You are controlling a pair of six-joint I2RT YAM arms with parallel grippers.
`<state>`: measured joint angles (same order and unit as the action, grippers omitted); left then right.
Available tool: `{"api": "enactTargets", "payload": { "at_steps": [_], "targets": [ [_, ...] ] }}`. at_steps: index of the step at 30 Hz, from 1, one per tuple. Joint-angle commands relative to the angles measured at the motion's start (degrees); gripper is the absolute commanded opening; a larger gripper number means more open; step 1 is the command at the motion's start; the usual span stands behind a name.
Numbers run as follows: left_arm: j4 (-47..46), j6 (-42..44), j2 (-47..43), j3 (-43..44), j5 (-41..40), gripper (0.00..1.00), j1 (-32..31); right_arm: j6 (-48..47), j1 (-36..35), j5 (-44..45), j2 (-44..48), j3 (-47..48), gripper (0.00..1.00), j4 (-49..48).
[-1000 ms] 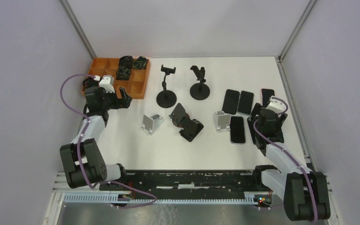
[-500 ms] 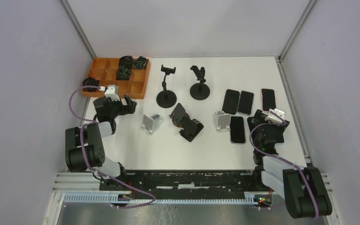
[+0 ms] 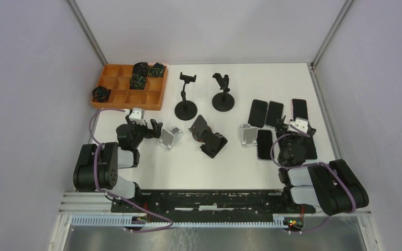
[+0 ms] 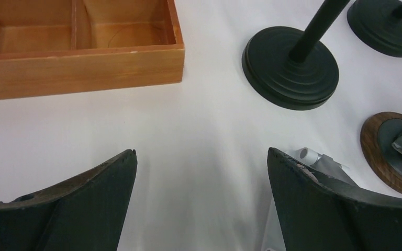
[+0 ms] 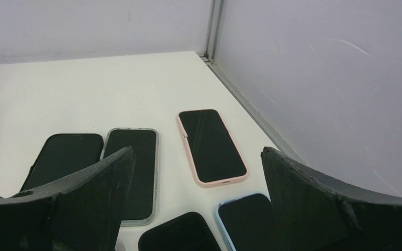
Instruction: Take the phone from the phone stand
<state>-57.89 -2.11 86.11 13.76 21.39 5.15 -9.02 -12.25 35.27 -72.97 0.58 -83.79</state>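
White table (image 3: 251, 83), flat phones (image 5: 212, 144), left end effector (image 4: 201, 150) gaping, right end effector (image 5: 197, 149) gaping

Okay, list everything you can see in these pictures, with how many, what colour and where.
wooden tray: one, orange-brown, far left.
bundles: four, black, in the tray's compartments.
tall stands: two, black with round bases, far middle.
folding stands: two, silver, either side of centre.
low stand: one, black, centre.
phones: at least five, dark screens, lying flat on the right; some partly hidden.
table: one, white.
left gripper: one, black, open, beside the left silver stand.
right gripper: one, black, open, over the phones.
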Motion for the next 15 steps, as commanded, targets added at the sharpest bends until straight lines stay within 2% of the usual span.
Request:
{"api": "enactTargets", "payload": {
  "at_steps": [1, 2, 3, 4, 6, 8, 9, 15],
  "targets": [
    [-9.05, 4.09, -1.68, -1.14, -4.86, 1.0, -1.54, -4.92, -0.65, -7.36, -4.39, -15.37, 0.98, -14.98],
    [-10.49, 4.22, -1.08, -1.8, -5.8, 1.0, -1.65, -6.83, -0.71, -9.26, -6.84, -16.3, 0.98, -19.59],
    [-15.81, 5.01, 1.32, -3.06, -5.29, 1.0, -2.19, -7.61, -1.08, -9.25, -9.04, -16.58, 0.98, -23.7],
    [-20.16, 4.63, 2.73, -4.45, -6.62, 1.0, -3.42, -7.43, -1.12, -8.24, -9.2, -16.26, 0.98, -23.2],
    [-10.28, 5.55, 0.95, -1.55, -8.07, 1.0, -3.61, -5.08, -0.94, -4.52, -6.63, -12.05, 0.98, -11.13],
    [-13.19, 3.89, 2.87, -0.87, -8.97, 1.0, -3.49, -0.95, 3.35, -8.46, -5.59, -6.28, 0.98, 1.47],
    [-12.0, 4.23, 2.57, -0.78, -8.96, 1.0, -3.5, 1.67, 6.53, -11.98, -4.81, -6.38, 0.98, 2.83],
    [-11.83, 4.21, 1.43, -1.32, -9.04, 1.0, -3.39, 1.73, 6.88, -12.48, -4.43, -6.43, 0.98, 3.5]
  ]
}}
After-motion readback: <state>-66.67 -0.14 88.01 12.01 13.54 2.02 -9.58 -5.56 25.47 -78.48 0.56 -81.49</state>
